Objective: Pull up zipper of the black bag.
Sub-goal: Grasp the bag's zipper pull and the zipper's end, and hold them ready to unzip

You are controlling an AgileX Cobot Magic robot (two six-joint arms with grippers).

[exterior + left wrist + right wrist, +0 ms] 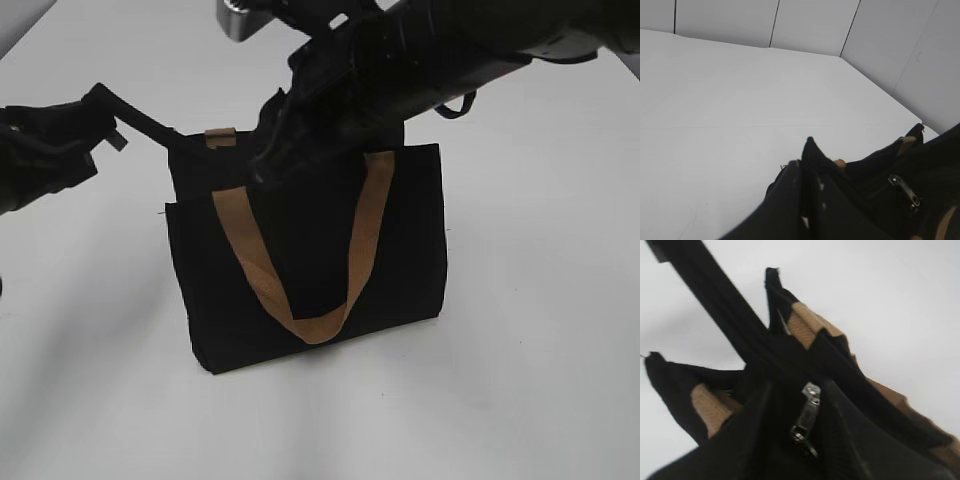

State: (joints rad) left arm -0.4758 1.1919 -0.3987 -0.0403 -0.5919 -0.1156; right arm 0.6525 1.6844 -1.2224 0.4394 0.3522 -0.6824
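Exterior view: the bag [310,270] stands upright at the middle of the white worktop [520,380], its tan handle [305,262] hanging in a U down the front panel; a tan tab [220,137] sits on the top edge at 11 o'clock from the bag's middle; the left tool [105,118], at 9 o'clock, is clamped on a black strip [150,125] that runs taut from the bag's top left corner; the right arm [400,70] comes in from 1 o'clock and covers the top edge, so the right tool and the zipper are hidden here.

Left wrist view: dark tool fingers [790,200] fill the bottom at 6 o'clock, pressed together on black fabric; the bag [875,170] lies toward 4 o'clock, with the silvery pull tab [905,190] on its top; the worktop [740,110] spreads pale above.

Right wrist view: the pull tab [807,415] hangs near the middle, slightly toward 6 o'clock, on the zipper [801,434]; dark shapes flank it on both sides, but whether they are the tool's fingers, and whether they grip the tab, I cannot tell; the black strip [715,305] runs toward 11 o'clock; tan handle ends [805,325] show at 12 and 8 o'clock.
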